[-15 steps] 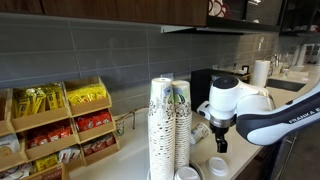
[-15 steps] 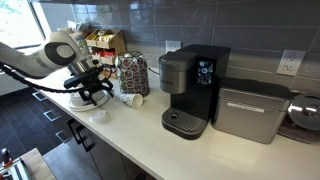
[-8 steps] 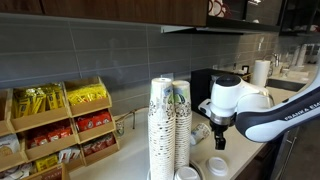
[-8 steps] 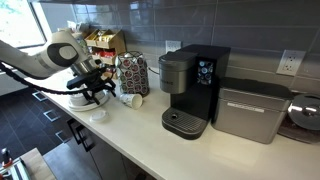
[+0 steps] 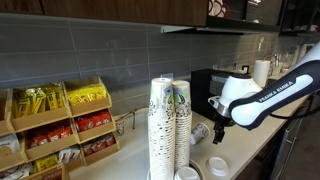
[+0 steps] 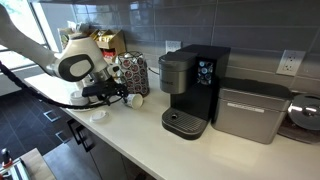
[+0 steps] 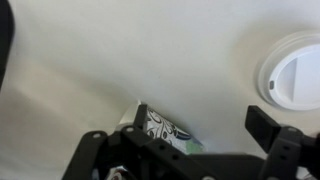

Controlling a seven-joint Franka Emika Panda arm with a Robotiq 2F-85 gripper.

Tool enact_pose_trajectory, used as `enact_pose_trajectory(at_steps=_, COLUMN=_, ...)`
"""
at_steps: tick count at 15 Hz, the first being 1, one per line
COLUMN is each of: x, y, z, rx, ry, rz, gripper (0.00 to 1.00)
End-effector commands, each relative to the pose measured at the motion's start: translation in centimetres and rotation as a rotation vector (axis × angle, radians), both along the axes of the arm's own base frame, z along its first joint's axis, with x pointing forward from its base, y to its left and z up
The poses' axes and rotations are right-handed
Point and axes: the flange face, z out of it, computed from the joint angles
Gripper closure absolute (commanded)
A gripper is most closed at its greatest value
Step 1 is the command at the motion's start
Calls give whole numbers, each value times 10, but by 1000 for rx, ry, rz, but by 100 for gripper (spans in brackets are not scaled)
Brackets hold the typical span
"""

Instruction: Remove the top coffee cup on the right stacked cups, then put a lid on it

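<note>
White surface [image 7: 100,50] fills the wrist view. The right stack [image 5: 181,130], green emblem near its top, stands lower centre in an exterior view. The end effector [image 7: 200,121] hangs low, jaws wide apart, nothing held. The cup [image 7: 165,131] sits bottom centre of the wrist view, just inside one jaw. The lid [image 7: 296,80] lies flat at the right edge.

Wrist view: lid [image 7: 296,80] cut off by the right edge. Top coffee cup [image 7: 160,129] lies largely hidden behind the gripper [image 7: 200,113], print blurred. Exterior view: right stacked cups [image 5: 181,125] lose their base behind the white lids.
</note>
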Motion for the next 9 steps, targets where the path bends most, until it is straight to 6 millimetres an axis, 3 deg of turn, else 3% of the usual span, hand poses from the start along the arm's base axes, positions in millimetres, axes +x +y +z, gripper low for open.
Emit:
enact_pose_trajectory(at_steps=1, x=5, y=-17, z=-6, rx=126, ry=-45, rz=-16, gripper=0)
enact_pose_trajectory(at_steps=9, x=15, y=-41, z=-5, rx=294, ry=-129, rz=-17, gripper=0)
